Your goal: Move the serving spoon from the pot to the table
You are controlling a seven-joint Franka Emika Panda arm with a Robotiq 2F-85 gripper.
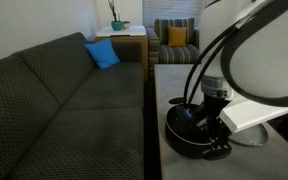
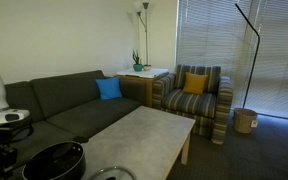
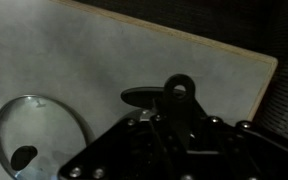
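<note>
The wide black pot (image 1: 187,133) stands on the light grey table (image 1: 174,85); it also shows in an exterior view (image 2: 52,161) at the table's (image 2: 144,135) near end. My gripper (image 1: 212,118) hangs just over the pot's rim, also seen low in an exterior view (image 2: 4,152). In the wrist view the gripper (image 3: 179,118) is shut on the serving spoon (image 3: 181,90). The spoon's black handle end with a hanging hole sticks out between the fingers, over the table top (image 3: 104,60). A dark oval beside it is the pot's side handle.
A round glass lid (image 3: 34,135) lies on the table near the pot, also in an exterior view (image 2: 109,174). A dark grey sofa (image 1: 64,95) runs along the table. A striped armchair (image 2: 194,95) and a wooden side table (image 1: 122,35) with a plant stand beyond.
</note>
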